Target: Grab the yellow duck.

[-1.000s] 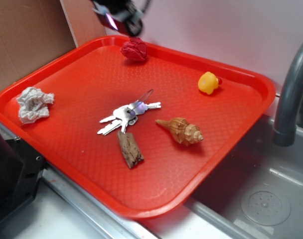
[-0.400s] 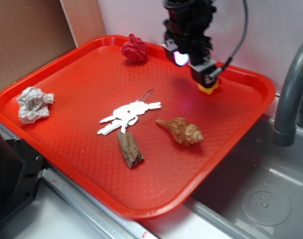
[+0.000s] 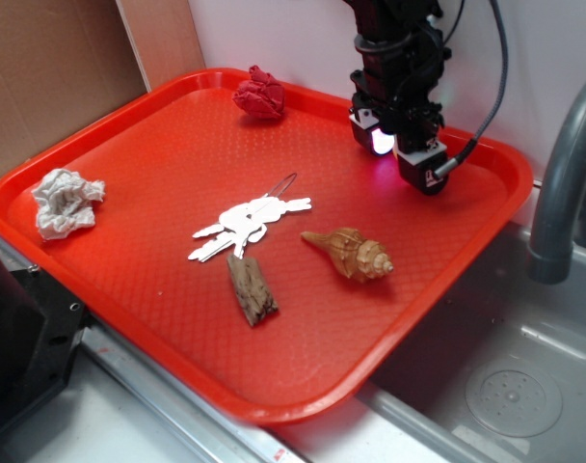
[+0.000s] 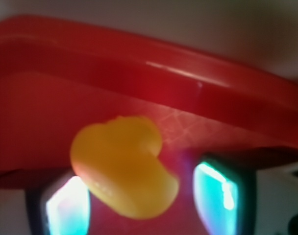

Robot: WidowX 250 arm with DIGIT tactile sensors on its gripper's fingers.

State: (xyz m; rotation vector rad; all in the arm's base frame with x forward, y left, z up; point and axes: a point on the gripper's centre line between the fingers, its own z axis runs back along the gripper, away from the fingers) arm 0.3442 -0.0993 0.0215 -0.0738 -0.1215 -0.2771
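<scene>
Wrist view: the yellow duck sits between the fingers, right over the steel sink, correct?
Not the sink. The wrist view shows the yellow duck between the fingers over the red tray; the sink lies beside the tray.

The arm reaches down, its tool (image 3: 412, 166) held low, fingers apart.

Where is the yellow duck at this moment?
The wrist view shows the yellow duck between the gripper fingers, near the red tray's far rim; in the exterior view the arm hides it.
</scene>
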